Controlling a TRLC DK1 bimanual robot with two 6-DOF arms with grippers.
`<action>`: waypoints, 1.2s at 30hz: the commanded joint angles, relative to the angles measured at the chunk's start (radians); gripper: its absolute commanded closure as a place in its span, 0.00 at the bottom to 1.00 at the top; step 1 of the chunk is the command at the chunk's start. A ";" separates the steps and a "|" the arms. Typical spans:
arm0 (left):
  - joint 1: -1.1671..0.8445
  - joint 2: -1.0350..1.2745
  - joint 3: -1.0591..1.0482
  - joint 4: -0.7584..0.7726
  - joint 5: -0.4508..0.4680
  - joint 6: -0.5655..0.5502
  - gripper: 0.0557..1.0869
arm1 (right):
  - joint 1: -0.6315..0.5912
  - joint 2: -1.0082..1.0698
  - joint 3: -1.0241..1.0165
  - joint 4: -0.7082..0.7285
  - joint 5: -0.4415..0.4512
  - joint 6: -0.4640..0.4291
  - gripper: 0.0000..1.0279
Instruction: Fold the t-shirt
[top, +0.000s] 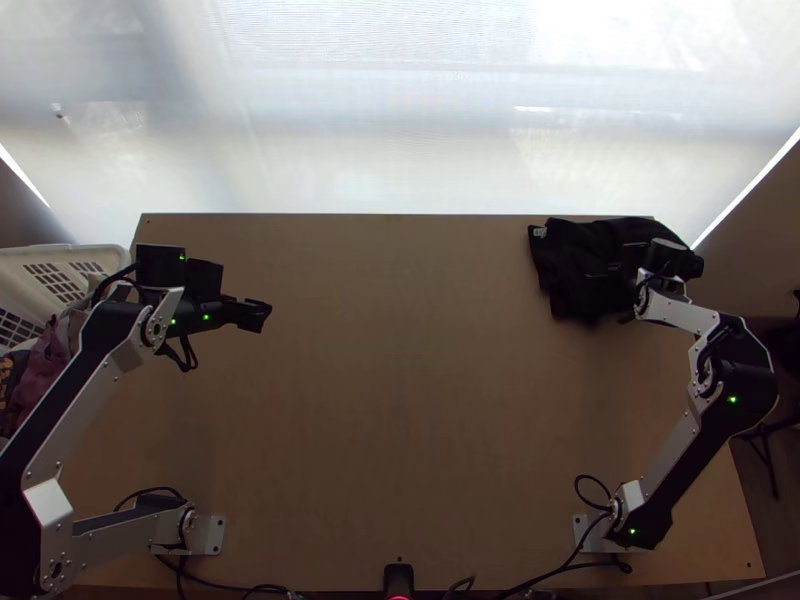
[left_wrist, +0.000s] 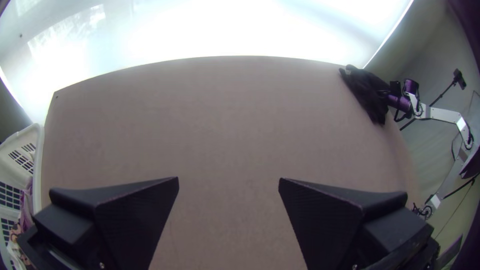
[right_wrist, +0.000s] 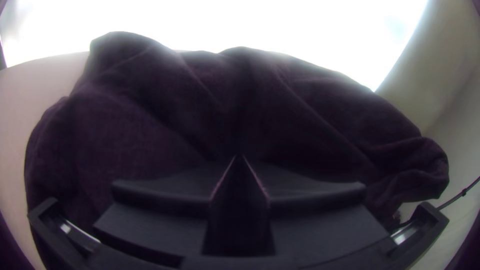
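The black t-shirt (top: 585, 270) lies bunched at the table's far right corner, and in the left wrist view the dark t-shirt (left_wrist: 367, 92) is seen far off. My right gripper (top: 672, 260) is over its right part. In the right wrist view, folds of the t-shirt (right_wrist: 125, 115) run together at my right gripper (right_wrist: 239, 157), whose fingers are shut on the cloth. My left gripper (top: 262, 316) is above the table's left side, away from the shirt. Seen from its wrist, the left gripper (left_wrist: 228, 179) stands wide open with bare table beyond it.
A white basket (top: 60, 252) with clothes in it stands off the table's left edge. Bare wooden table (top: 400, 380) stretches between the arms. A bright window screen (top: 400, 110) rises behind the far edge. Black cables (top: 560, 568) run along the near edge.
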 joint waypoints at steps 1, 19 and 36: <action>0.011 -0.012 -0.007 0.000 -0.004 0.000 0.05 | -0.008 0.001 -0.064 0.035 0.001 -0.008 0.73; 0.015 -0.027 -0.012 0.000 -0.003 -0.004 0.05 | -0.072 -0.143 -0.214 0.030 -0.002 -0.051 0.04; 0.009 -0.055 -0.030 0.002 -0.003 -0.001 0.05 | -0.129 -0.645 -0.415 0.180 0.044 -0.042 0.04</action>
